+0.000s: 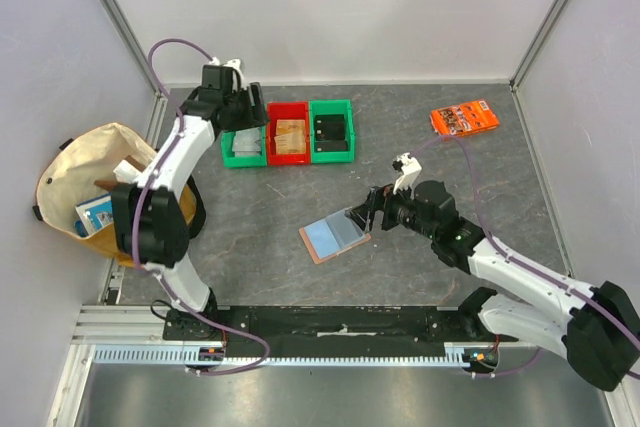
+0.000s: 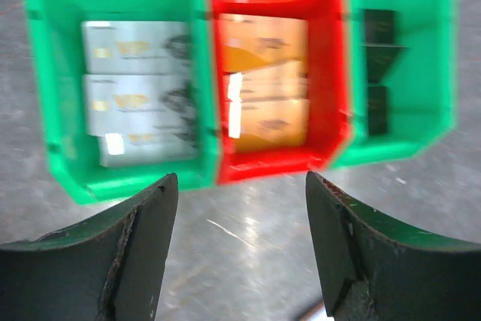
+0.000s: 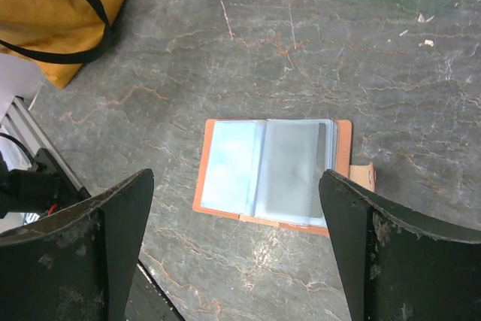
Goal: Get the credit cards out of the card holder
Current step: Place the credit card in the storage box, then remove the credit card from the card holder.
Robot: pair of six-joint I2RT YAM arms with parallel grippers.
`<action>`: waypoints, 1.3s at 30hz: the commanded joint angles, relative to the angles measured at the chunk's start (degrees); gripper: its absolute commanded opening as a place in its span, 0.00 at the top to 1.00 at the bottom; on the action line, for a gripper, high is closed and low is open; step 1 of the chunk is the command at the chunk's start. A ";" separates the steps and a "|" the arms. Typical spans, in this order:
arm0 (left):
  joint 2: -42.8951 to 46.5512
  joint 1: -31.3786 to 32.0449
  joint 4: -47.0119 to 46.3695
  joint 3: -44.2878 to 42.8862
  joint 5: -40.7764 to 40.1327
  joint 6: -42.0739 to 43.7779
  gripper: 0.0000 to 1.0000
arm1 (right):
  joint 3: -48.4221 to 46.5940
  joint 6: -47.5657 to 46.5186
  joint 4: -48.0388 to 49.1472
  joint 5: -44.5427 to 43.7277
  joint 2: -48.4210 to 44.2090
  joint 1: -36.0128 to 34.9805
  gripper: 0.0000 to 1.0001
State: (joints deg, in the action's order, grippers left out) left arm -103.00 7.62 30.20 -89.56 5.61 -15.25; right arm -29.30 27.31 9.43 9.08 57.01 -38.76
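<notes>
Mounting rail point(image 1: 340, 332) runs along the near edge at 6 o'clock and carries both arm bases. Beyond it lies the counter point(image 1: 450, 167), a dark grey, marble-patterned surface with pale veins and fine scratches. White wall panels point(image 1: 350, 7) enclose it on three sides, joined by aluminium frame posts point(image 1: 545, 17).

The card holder point(image 3: 270, 171) lies opened flat near the counter centre. Its light blue panel is at 9 o'clock, its greyish clear sleeves at 3 o'clock, and its tab projects from the 3 o'clock edge. Sleeve contents cannot be determined.

The right end effector point(image 3: 237, 177) hangs over the card holder, jaws at full spread and empty.

The left end effector point(image 2: 240, 186) is at 11 o'clock, jaws wide apart with nothing between them.

Three bins stand side by side beneath it:
- left green bin point(image 2: 52, 73): silver credit cards point(image 2: 135, 88)
- red bin point(image 2: 331, 73): tan cards
- right green bin point(image 2: 436, 58): black cards

An orange packet point(image 1: 465, 118) lies at 2 o'clock. A canvas bag point(image 1: 70, 167) sits at 9 o'clock, on the counter against the left wall.
</notes>
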 commanded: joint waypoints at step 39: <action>23.29 45.20 -23.17 54.67 -13.25 -29.93 0.85 | -8.23 -1.91 -3.72 -2.32 28.33 -4.13 0.42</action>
State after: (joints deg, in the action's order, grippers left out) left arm -78.37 52.49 5.21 -34.06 -4.86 -42.72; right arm -35.64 25.65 6.46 7.75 84.64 -42.44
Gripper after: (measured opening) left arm 0.181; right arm 0.584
